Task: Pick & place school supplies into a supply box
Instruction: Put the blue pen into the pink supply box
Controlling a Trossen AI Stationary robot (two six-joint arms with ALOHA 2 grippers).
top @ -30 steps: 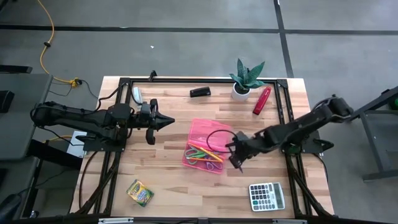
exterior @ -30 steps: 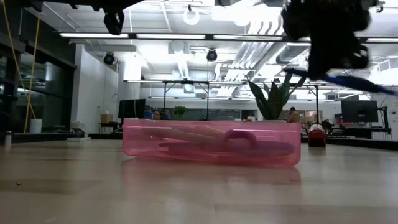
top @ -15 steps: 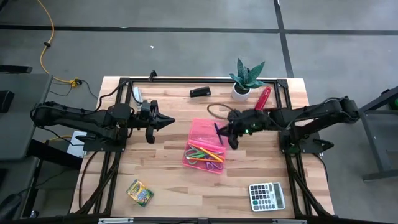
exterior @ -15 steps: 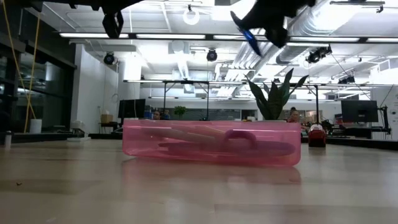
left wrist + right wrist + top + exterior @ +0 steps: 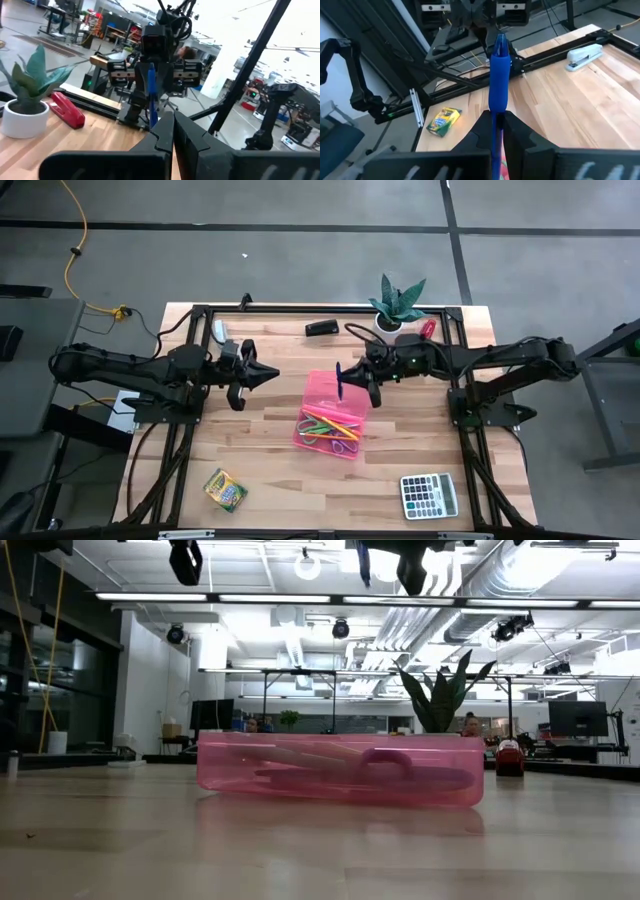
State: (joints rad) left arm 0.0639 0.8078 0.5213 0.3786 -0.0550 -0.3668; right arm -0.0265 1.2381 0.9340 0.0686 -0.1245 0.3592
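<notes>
Near the worktop's (image 5: 250, 450) centre, the open pink supply box (image 5: 332, 416) lies with green-handled scissors (image 5: 322, 423), pink-handled scissors (image 5: 340, 447) and an orange pencil (image 5: 335, 428) inside, long axes running roughly left to right. Above the box's far edge, raised well off the worktop, the right pincer (image 5: 360, 385) is clamped on the blue pen (image 5: 339, 381); the pen's long axis runs near to far in the high view, its ends projecting to either side of the fingertips. Toward the left edge, the left pincer (image 5: 270, 373) hovers with fingers together, holding nothing, aimed at the box. A grey calculator (image 5: 430, 496) sits by the near right corner.
</notes>
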